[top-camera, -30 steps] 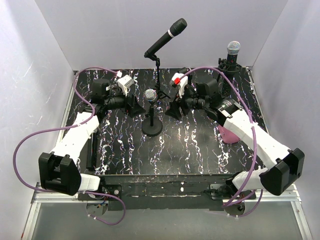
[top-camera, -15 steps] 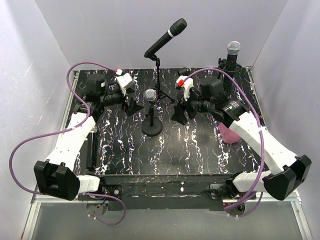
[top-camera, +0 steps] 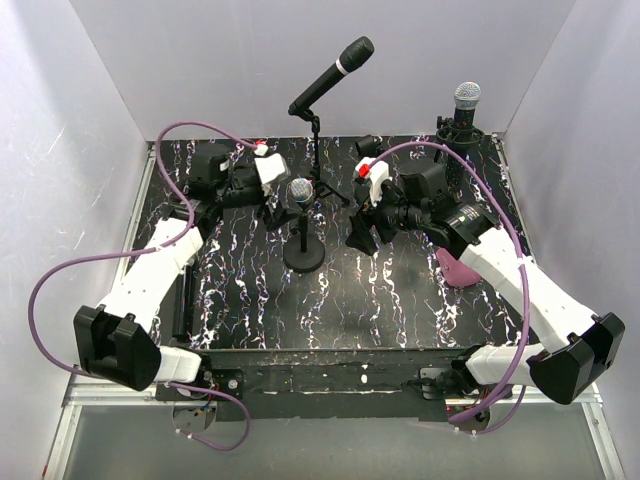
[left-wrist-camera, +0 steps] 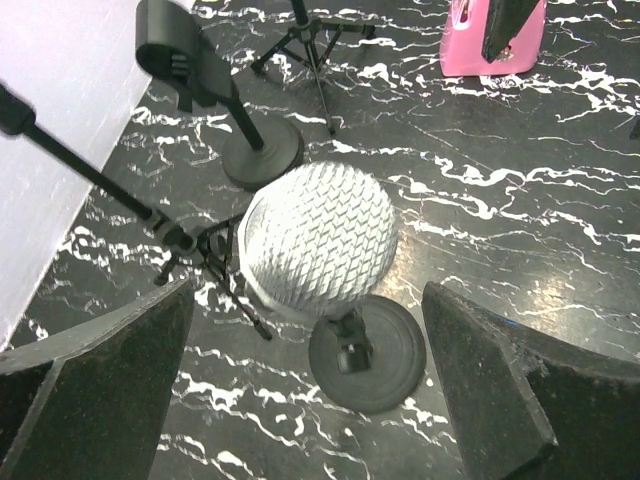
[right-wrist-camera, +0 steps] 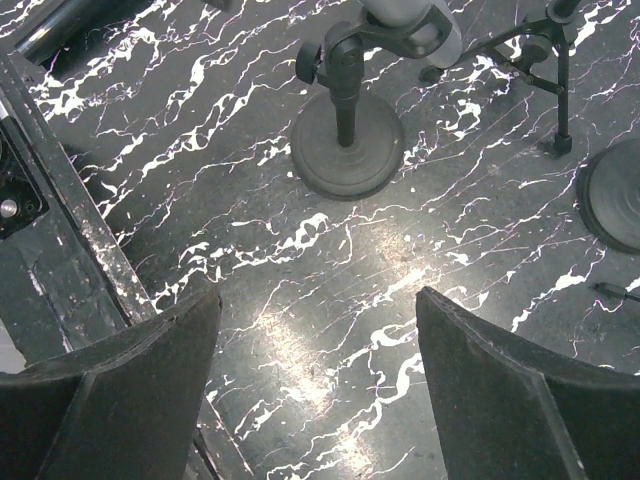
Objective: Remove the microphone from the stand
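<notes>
Microphone (top-camera: 300, 190) upright in stand (top-camera: 303, 262), grille up, long axis near vertical.

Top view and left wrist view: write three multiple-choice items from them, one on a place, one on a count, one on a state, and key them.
1. The pink object lies:
A) on the table, right side, by the right arm
B) at the left edge
C) under the tripod

2. Microphones in the top view:
A) two
B) three
C) four

3. The left gripper is:
A) shut on a microphone
B) shut, empty
C) open, its fingers either side of the centre microphone, apart from it

Key:
1 A, pink shows beneath the right forearm.
2 C, one on the round-base stand, plus the boom microphone, the back-right microphone and one lying on the table at the left.
3 C, gaps show on both sides of the grille.
</notes>
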You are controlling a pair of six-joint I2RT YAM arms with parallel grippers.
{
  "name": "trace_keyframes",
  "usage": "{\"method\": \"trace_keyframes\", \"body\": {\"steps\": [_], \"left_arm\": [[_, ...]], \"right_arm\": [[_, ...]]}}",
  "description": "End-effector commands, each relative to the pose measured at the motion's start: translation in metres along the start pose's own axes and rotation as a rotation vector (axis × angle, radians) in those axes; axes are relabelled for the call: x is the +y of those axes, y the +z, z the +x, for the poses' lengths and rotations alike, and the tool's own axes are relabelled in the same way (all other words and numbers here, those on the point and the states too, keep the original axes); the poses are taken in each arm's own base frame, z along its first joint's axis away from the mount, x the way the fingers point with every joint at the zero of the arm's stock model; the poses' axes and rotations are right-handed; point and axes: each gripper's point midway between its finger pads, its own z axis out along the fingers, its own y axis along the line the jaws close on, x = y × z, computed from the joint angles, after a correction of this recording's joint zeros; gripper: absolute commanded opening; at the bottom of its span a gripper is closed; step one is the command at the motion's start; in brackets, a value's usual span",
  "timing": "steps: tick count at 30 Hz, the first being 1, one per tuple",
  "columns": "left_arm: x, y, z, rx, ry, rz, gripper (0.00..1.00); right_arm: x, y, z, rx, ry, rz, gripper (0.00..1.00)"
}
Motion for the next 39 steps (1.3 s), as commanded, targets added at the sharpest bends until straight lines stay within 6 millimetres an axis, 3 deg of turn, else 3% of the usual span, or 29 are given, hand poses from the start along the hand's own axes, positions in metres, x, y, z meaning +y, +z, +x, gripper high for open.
{"method": "trace_keyframes", "body": {"steps": [1, 7, 20, 27, 39], "left_arm": [[0.005, 0.016, -0.020, -0.043, 0.136, -0.029, 0.98], [0.005, 0.033, -0.019, -0.040, 0.182, -0.058, 0.96], [0.006, 0.045, -0.008, -0.020, 0.190, -0.047, 0.87], [0.002, 0.051, 0.014, 0.035, 0.143, -0.038, 0.70], [0.010, 0.046, 0.010, 0.032, 0.141, -0.118, 0.47]], "right_arm": [[0.000, -0.007, -0.008, -0.040, -0.004, 0.009, 0.85], [-0.003, -0.003, -0.005, -0.040, 0.002, 0.011, 0.85], [-0.013, -0.007, 0.001, -0.046, -0.001, 0.044, 0.84], [-0.013, -0.002, 0.004, -0.033, 0.028, 0.027, 0.83], [-0.022, 0.001, 0.000, -0.055, 0.037, 0.041, 0.83]]}}
